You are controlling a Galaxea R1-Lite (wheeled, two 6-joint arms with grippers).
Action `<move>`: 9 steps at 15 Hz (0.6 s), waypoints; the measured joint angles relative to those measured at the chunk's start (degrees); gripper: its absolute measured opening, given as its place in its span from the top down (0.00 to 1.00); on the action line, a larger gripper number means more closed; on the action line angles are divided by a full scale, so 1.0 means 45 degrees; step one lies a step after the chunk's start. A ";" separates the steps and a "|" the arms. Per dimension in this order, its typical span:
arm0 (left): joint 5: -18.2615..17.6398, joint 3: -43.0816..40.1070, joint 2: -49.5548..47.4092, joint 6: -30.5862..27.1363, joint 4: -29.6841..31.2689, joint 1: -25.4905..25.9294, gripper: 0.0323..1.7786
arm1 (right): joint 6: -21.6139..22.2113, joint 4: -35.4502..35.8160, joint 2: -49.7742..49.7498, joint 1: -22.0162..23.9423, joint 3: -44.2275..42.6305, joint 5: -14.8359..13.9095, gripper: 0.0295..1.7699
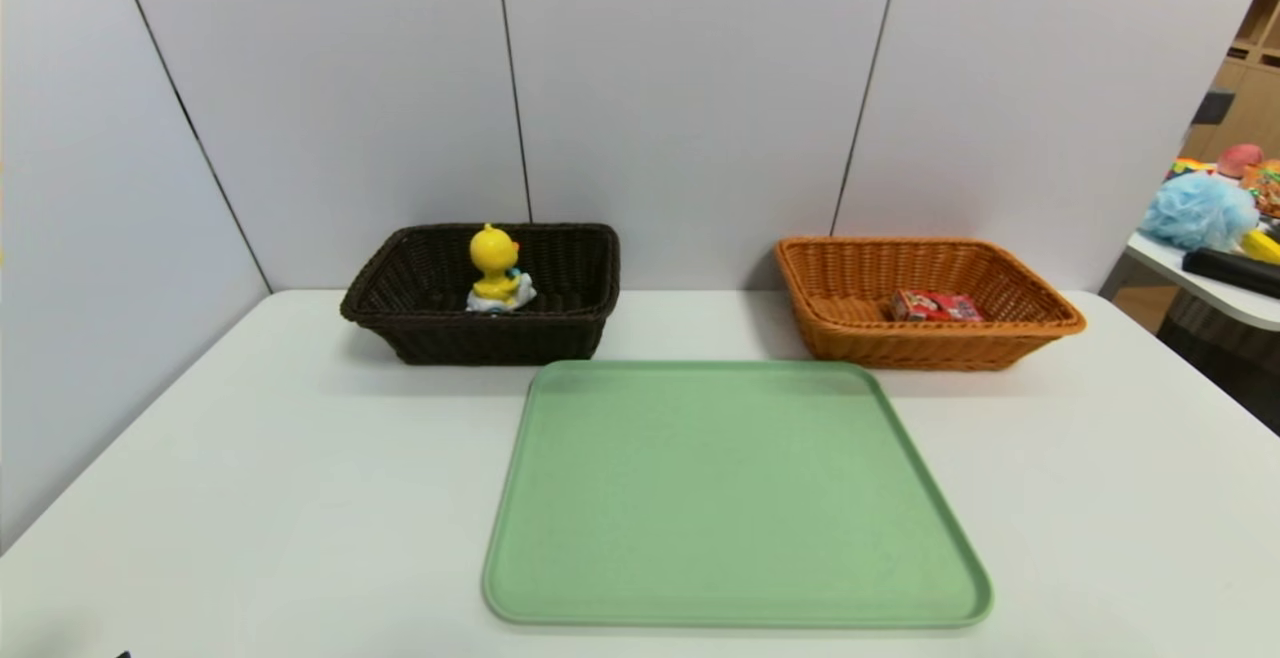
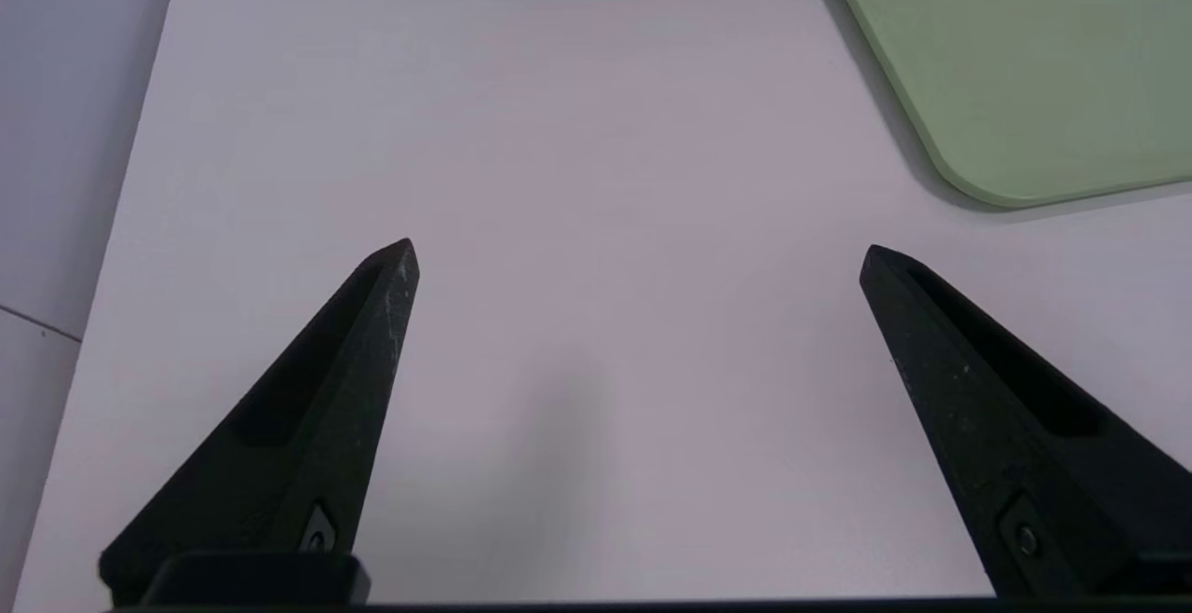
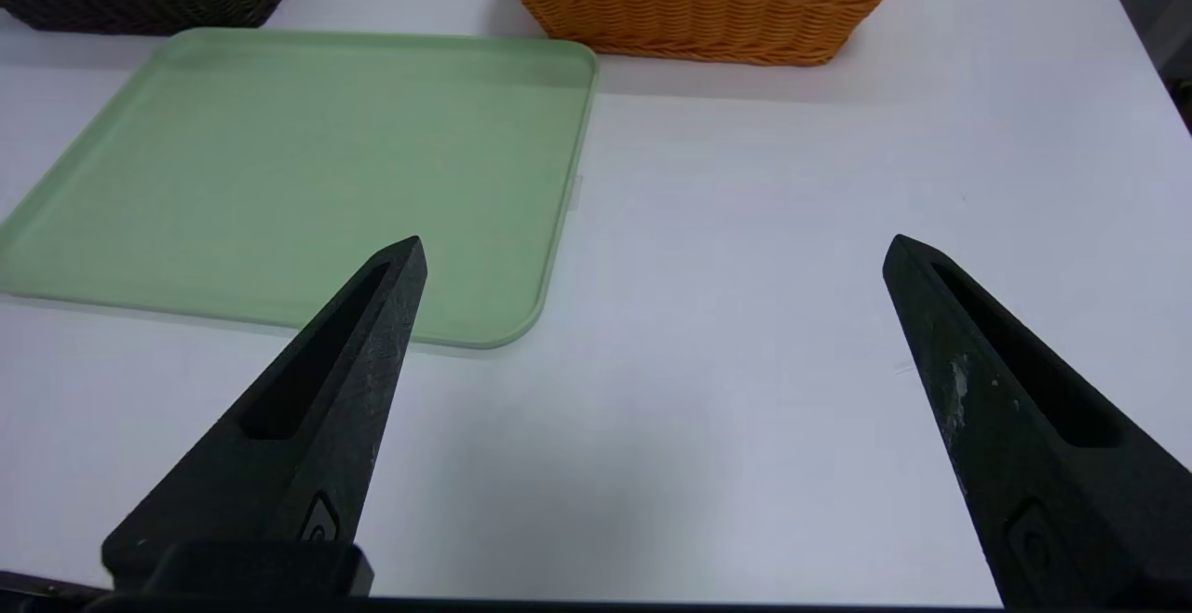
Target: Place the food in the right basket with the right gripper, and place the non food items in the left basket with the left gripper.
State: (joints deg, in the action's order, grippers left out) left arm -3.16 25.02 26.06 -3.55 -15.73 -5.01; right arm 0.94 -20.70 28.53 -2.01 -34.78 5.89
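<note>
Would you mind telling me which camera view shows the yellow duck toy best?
The head view: the duck stands upright and unobstructed inside the dark basket. The right wrist view catches only that basket's outer wall, not the duck. The left wrist view shows neither.

Two baskets are seen: one dark brown basket [image 1: 420,328] and one orange basket [image 1: 850,338]. One yellow duck toy [image 1: 497,270] is counted in the dark one. One red snack pack [image 1: 935,306] is counted in the orange one. One green tray [image 1: 730,498] is laid on one white table [image 1: 250,498].
</note>
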 joint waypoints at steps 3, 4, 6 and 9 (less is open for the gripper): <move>-0.0349 -0.0328 -0.0983 0.0011 -0.0474 0.0295 0.05 | 0.0005 -0.0574 -0.0815 0.0092 0.0428 0.0019 0.04; -0.0412 -0.0409 -0.1260 0.0011 -0.0504 0.0325 0.05 | 0.0005 -0.0656 -0.1116 0.0198 0.0599 0.0076 0.04; -0.0504 -0.0512 -0.1715 0.0011 -0.0528 0.0344 0.05 | 0.0005 -0.0734 -0.1631 0.0358 0.0826 0.0520 0.04; -0.0515 -0.0715 -0.2265 0.0011 -0.0504 0.0385 0.05 | -0.0008 -0.1075 -0.2419 0.0493 0.0913 0.1281 0.04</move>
State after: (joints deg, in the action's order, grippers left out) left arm -5.47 21.80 15.87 -3.50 -17.99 -3.28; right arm 0.90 -25.54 17.64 0.21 -30.67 11.65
